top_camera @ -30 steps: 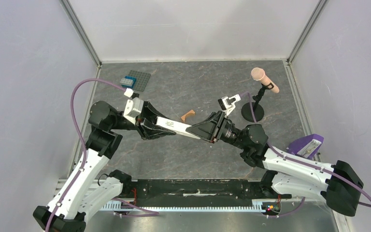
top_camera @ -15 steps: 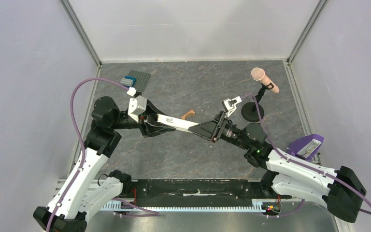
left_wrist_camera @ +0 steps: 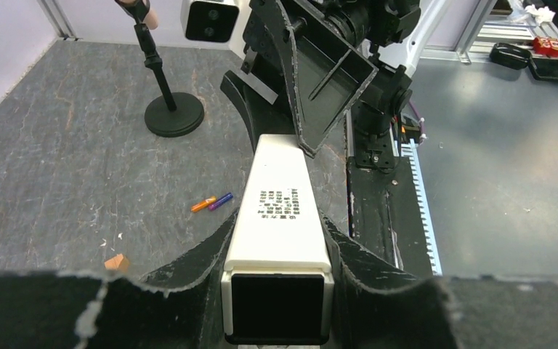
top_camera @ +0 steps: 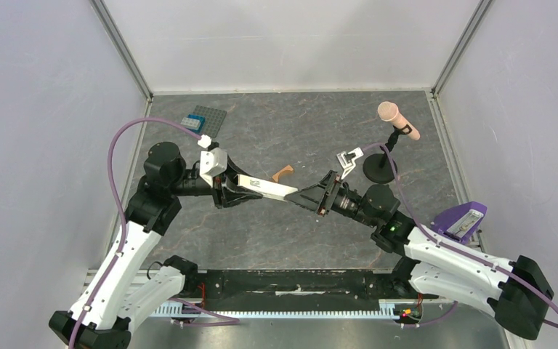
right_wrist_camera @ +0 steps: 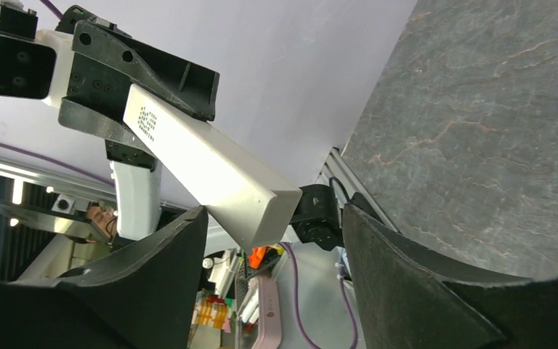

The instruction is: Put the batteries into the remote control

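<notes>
Cream-white remote control [left_wrist_camera: 280,211] (black print); batteries [left_wrist_camera: 204,205] orange and purple; table [top_camera: 298,123] veined grey.

No text is legible. The only lettering is a small printed block [left_wrist_camera: 279,206] of several dark lines on the cream-white face of the remote control [left_wrist_camera: 277,243]. It shows in the left wrist, right wrist and top views, too fine in each to make out.

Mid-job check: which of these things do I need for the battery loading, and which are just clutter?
Job: remote, orange battery, purple battery.
Lying about: microphone, studded plate, blue brick, orange block, purple object.
</notes>
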Available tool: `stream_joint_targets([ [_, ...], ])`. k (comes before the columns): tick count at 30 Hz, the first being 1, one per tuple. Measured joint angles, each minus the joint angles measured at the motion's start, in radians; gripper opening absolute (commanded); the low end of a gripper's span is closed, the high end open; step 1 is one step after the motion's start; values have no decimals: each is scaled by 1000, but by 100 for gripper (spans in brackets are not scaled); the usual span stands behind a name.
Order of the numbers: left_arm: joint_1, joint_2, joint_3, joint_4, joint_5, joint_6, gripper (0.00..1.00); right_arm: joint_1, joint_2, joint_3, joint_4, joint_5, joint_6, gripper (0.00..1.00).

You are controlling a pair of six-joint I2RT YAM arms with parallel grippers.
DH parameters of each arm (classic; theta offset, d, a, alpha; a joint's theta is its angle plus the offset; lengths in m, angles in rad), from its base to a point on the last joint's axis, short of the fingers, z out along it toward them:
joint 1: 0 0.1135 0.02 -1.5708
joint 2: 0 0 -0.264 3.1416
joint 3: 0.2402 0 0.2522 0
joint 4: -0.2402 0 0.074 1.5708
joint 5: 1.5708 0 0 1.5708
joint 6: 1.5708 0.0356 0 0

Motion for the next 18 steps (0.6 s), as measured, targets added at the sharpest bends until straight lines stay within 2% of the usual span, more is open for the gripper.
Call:
stream_joint_targets([
  [5,3,-2,0,-39,-2,40,2,-16,-24,1,-46,3,-40,57],
  [13,5,-2,0,-63,-14,64,2,-22,-23,32,-78,-17,-64,29],
  [18,10,-2,0,-79,-37,71,2,-37,-15,35,-89,-20,-60,23],
])
